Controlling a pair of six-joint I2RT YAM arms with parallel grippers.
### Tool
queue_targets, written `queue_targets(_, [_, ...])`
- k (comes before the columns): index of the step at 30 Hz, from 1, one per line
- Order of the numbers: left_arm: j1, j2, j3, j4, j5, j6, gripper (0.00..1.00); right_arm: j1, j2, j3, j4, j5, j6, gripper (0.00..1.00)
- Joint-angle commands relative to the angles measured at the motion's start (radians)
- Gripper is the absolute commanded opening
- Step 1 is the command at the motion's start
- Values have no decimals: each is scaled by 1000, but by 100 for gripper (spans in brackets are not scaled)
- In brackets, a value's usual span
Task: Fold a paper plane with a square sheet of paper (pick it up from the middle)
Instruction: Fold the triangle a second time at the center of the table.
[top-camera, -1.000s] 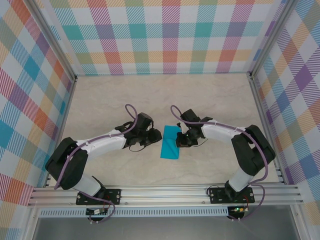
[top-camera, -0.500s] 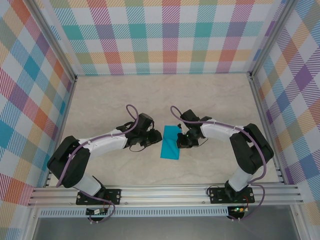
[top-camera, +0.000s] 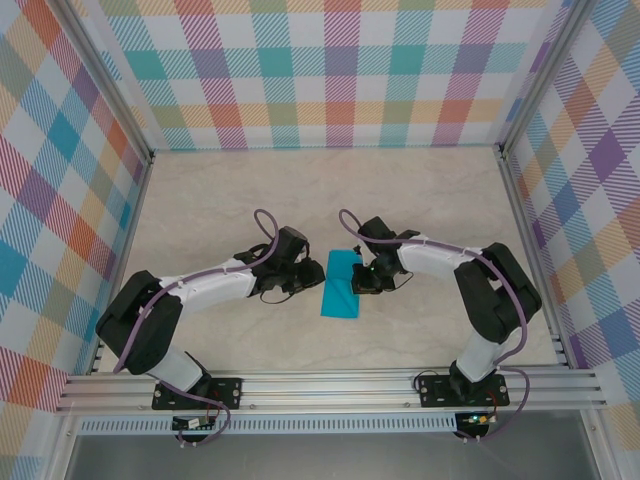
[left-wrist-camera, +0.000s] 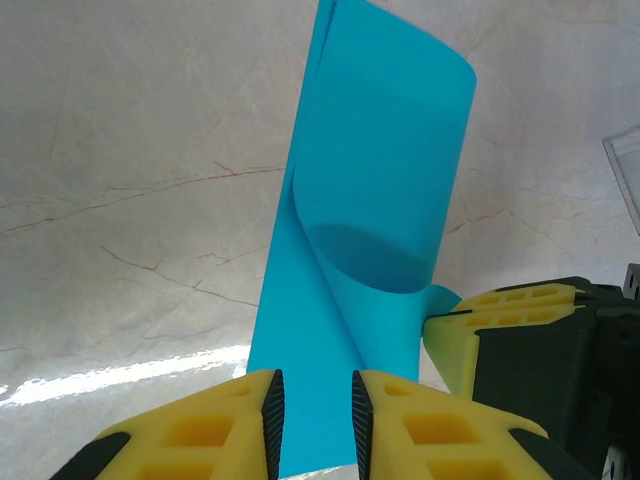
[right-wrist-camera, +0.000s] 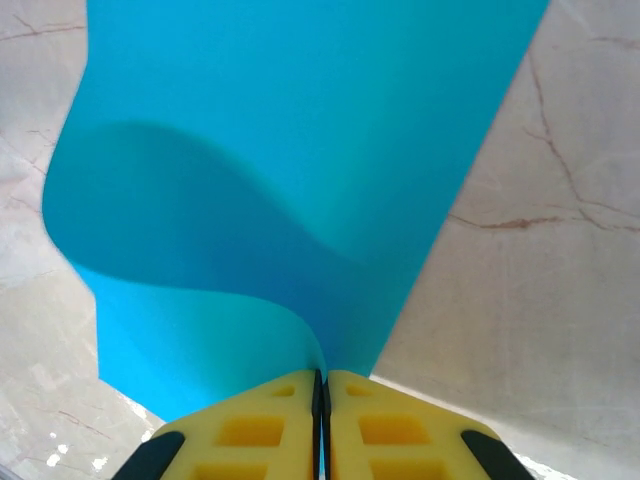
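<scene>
The paper (left-wrist-camera: 375, 190) is thin, smooth and matt. The table (left-wrist-camera: 120, 150) looks like veined marble with a slight sheen. The fingers (left-wrist-camera: 200, 435) are matt plastic.

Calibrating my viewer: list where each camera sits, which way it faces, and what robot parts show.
Top external: above and behind the bases, looking down at the table; both arms, left gripper and right gripper flanking the paper.
Left wrist: on the left arm, facing along its parted yellow fingers over the curled paper; right gripper's finger at right.
Right wrist: facing along its closed fingers pinching the paper.
Shared: all show the paper.
</scene>
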Motion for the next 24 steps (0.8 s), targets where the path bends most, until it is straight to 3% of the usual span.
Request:
queue_targets(1, [-16,17,4,12,12,2,27,-6,13,28,-32,17,5,11])
queue_targets(15, [-22,28,14,25,29,2,25,-6,5,19,-37,24,16,12])
queue_targets(24, [-26,58,12,111,85,-33,6,-8,20,15,-27,26,15,12])
